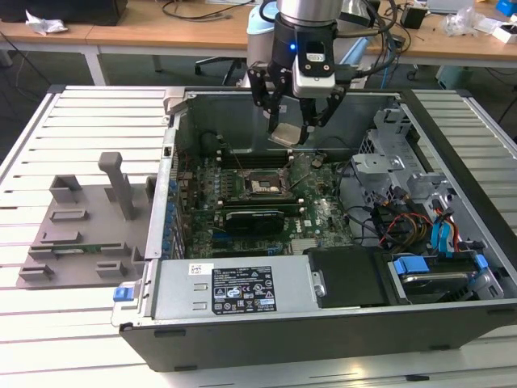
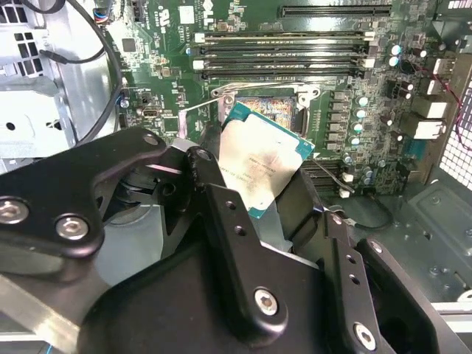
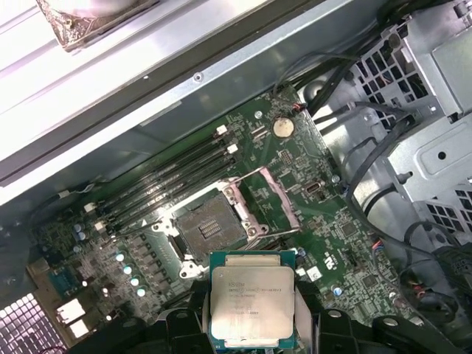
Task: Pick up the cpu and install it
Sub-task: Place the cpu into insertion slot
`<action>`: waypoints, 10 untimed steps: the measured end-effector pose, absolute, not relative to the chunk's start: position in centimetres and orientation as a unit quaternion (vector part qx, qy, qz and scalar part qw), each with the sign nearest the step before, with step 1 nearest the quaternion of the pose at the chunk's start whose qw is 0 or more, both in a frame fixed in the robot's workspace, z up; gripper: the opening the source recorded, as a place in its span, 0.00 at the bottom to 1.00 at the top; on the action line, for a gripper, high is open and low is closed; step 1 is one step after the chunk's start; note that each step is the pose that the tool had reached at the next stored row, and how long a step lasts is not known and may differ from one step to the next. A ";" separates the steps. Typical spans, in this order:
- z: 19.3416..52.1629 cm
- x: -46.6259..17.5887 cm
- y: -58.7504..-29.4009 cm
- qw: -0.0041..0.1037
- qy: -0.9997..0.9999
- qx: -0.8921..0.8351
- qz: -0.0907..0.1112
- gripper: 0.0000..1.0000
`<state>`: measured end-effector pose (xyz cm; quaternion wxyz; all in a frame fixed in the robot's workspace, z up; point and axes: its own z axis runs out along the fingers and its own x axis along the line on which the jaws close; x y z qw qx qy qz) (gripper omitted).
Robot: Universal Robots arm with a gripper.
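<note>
The gripper (image 1: 292,123) has its jaws clamped on the cpu (image 1: 287,134), held tilted above the motherboard (image 1: 323,214). In the exterior view the open socket (image 1: 262,184) lies at seven o'clock of it. Seating it skewed could bend socket pins.

The cpu (image 3: 253,299) has a dull, brushed silvery metal top and a teal-green board rim, and the hand (image 2: 258,181) clamped on it is matt black metal with bright steel screw heads. The motherboard (image 3: 332,214) is green lacquered board with a slight gloss, its socket bracket (image 3: 284,203) shiny metal, inside a case (image 1: 218,109) of bare grey sheet metal. The tabletop (image 1: 73,339) is smooth white ribbed metal carrying a matt grey plastic fixture (image 1: 81,234).
</note>
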<state>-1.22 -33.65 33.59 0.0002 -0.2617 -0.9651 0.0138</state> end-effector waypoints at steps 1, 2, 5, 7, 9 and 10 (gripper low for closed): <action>33.6 -1.2 -33.7 0.000 -0.964 -0.265 0.014 0.55; 33.6 -1.2 -33.7 0.000 -0.963 -0.269 0.014 0.55; 33.6 -1.2 -33.7 0.001 -0.958 -0.285 0.014 0.55; 33.6 -1.2 -33.7 0.001 -0.957 -0.291 0.014 0.55; 33.6 -1.2 -33.7 0.001 -0.954 -0.298 0.014 0.55; 33.6 -1.2 -33.7 0.001 -0.954 -0.300 0.014 0.55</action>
